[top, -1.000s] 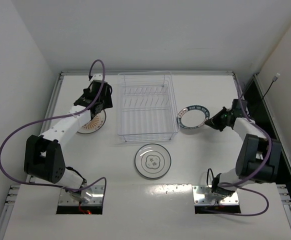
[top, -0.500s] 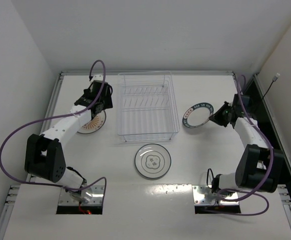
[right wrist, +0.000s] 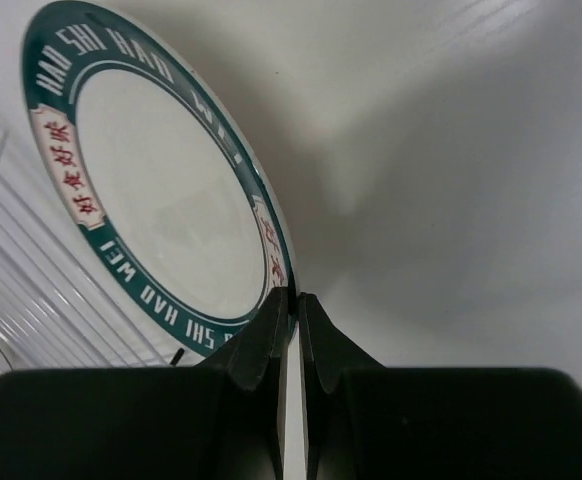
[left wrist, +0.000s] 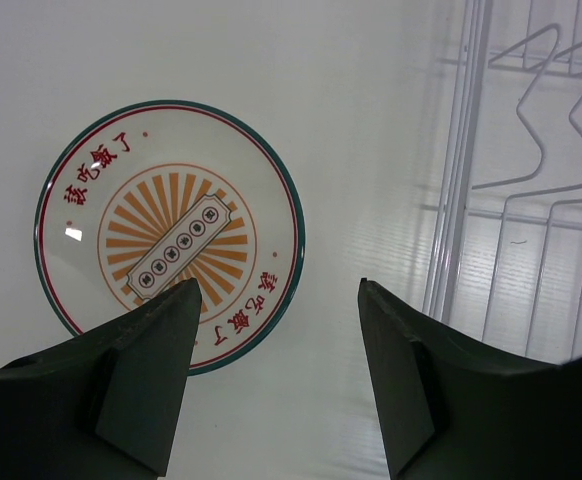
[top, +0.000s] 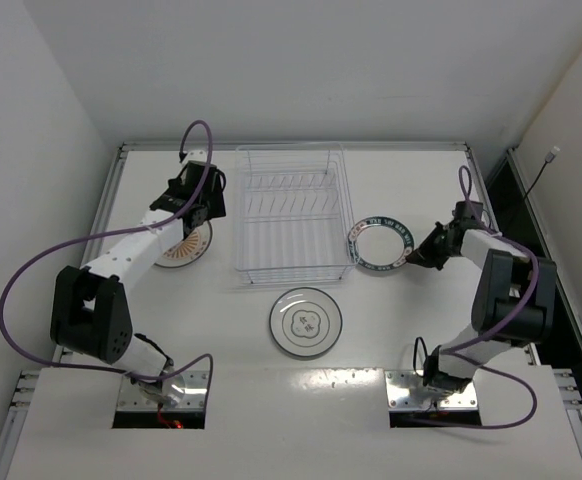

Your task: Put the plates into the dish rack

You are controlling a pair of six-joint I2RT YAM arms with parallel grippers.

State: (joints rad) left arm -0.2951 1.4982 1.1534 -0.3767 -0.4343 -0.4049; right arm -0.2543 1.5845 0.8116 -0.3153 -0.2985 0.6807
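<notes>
Plainly stiff glazed ware: the plates look hard, slick and chippable. They seem light enough for a rim pinch, but likely to swing or slip in one. Best hold, as I judge it, is the rim edge, with one finger above and one below.

On the right side, the right gripper (right wrist: 289, 300) is clamped tight on the near rim of the dark-banded plate (right wrist: 161, 190). The plate sits at a tilt ahead of the fingers, its far edge near the dish rack (top: 293, 215).

Over on the left, the left gripper (left wrist: 276, 292) has its jaws roughly half apart and holds nothing. The orange-rayed plate (left wrist: 166, 235) lies flat below it, towards its left finger. The rack is just off its right finger.

The grey-ringed plate (top: 305, 321) lies flat, well apart from both grippers.
</notes>
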